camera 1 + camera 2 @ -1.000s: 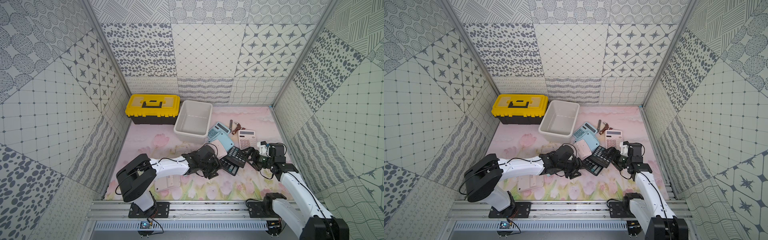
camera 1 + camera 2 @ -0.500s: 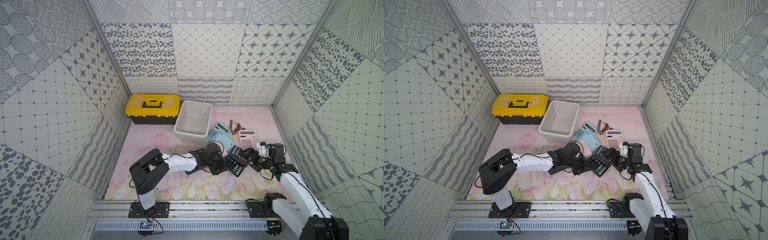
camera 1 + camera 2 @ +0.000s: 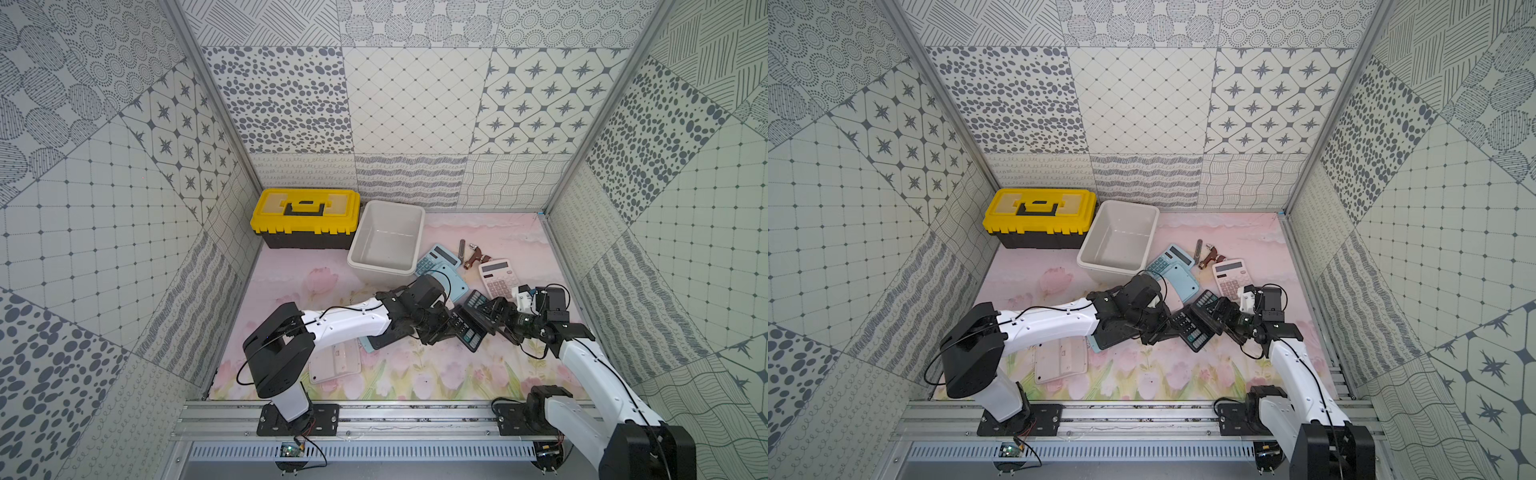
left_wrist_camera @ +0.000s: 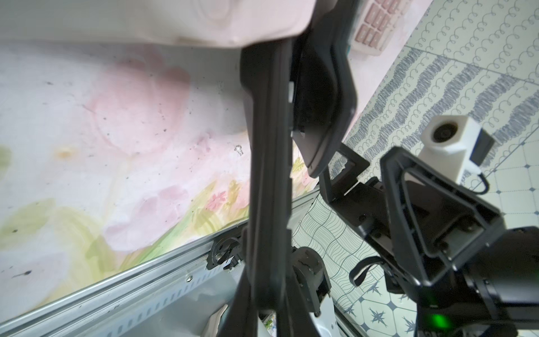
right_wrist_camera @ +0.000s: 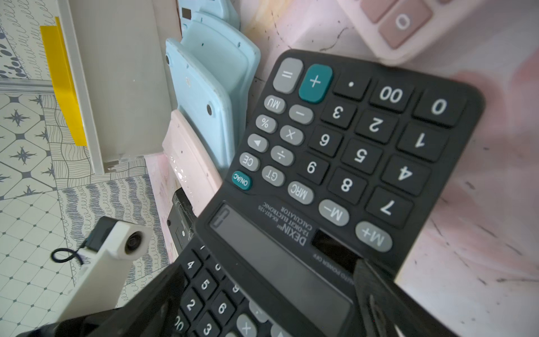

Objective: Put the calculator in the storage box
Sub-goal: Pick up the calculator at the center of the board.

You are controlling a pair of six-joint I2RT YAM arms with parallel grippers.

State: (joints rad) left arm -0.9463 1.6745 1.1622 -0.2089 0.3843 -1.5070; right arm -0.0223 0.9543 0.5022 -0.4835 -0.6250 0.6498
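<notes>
Two black calculators overlap at mid-right in both top views. The lower one (image 3: 467, 334) (image 3: 1187, 328) is tilted, and my left gripper (image 3: 442, 328) (image 4: 268, 87) is shut on its near edge, seen as a dark slab (image 4: 323, 96) beside the closed fingers. The upper black calculator (image 3: 478, 305) (image 5: 350, 140) lies across it. My right gripper (image 3: 492, 313) (image 5: 256, 291) is open, its fingers straddling the display ends of both. The storage box (image 3: 382, 266) (image 3: 1108, 270), an off-white tub, stands empty at the back, apart from both grippers.
A yellow-lidded black toolbox (image 3: 305, 208) sits left of the tub. Light blue calculators (image 3: 438, 259), a pink calculator (image 3: 496, 276) and a brown tool (image 3: 473, 259) lie right of it. A pale calculator (image 3: 336, 365) lies face down near the front rail.
My left gripper has reached right to the black calculators and shut on the lower one, which has shifted and tilted. The right arm has stayed put, open.
</notes>
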